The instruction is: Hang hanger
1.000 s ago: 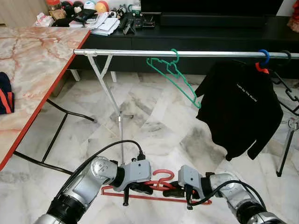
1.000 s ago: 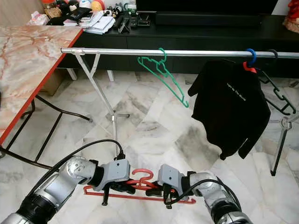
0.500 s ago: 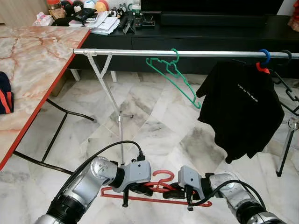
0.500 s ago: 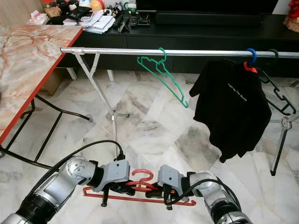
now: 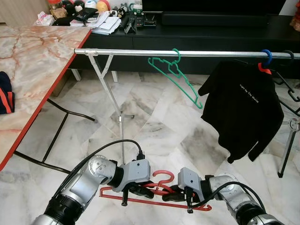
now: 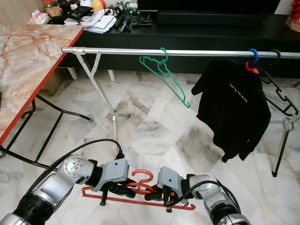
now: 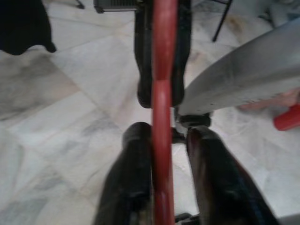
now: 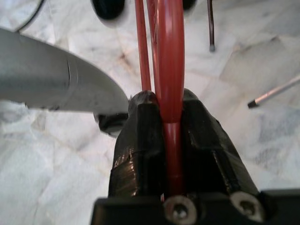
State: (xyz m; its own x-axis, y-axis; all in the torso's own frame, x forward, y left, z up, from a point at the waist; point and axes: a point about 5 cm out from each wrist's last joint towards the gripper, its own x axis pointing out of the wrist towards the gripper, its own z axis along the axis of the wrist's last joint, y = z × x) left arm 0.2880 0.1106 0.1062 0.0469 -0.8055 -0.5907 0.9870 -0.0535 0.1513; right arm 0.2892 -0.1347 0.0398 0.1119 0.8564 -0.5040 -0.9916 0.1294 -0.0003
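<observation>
A red hanger [image 5: 154,202] lies level well above the marble floor, between my two arms. My right gripper [image 5: 169,194] is shut on it near the hook; in the right wrist view its fingers [image 8: 140,140] clamp the red bar [image 8: 169,70]. My left gripper [image 5: 138,189] straddles the same hanger [image 7: 161,117] from the other side. A gap shows between the bar and one finger [image 7: 215,178], so it stands open. Higher up and farther off, the silver clothes rail [image 5: 140,52] runs across the view.
On the rail hang a green hanger [image 5: 176,75] and a black shirt [image 5: 243,110], with dark hangers [image 5: 286,86] at its right end. The rail's leg [image 5: 112,101] stands ahead on the left. A marble table with a red edge [image 5: 42,61] is on my left.
Almost nothing: both grippers and the red hanger have sunk very slightly, and the black shirt sways a little on the rail.
</observation>
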